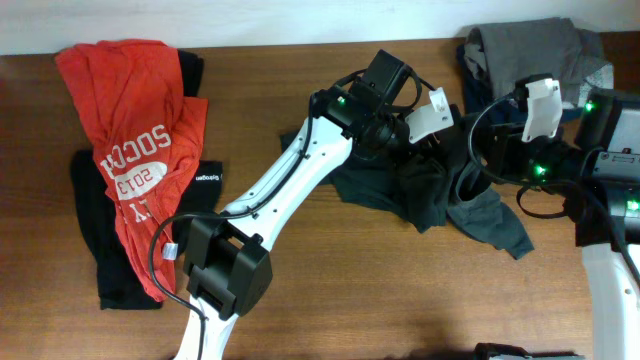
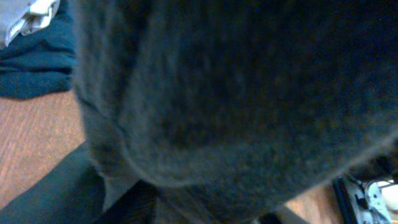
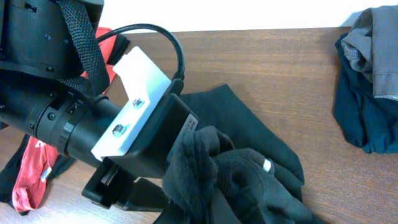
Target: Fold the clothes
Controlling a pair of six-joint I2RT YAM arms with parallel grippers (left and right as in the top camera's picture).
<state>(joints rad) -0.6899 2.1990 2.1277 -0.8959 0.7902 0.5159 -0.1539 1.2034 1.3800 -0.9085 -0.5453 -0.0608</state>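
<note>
Left arm: stretched forward across table (image 1: 350, 290). Left gripper (image 1: 448, 140): buried in one bunched dark shirt (image 1: 420, 195), jaw state unreadable under cloth. Right gripper (image 1: 497, 150): just beside, over same shirt, jaws not shown. Well apart from both jaws: one red shirt (image 1: 130, 110), print "SOCC", "2013", on one black garment (image 1: 95, 215), small white lettering illegible. Beyond right jaws: one grey garment (image 1: 530, 45), one navy garment (image 3: 357, 118), piled.
</note>
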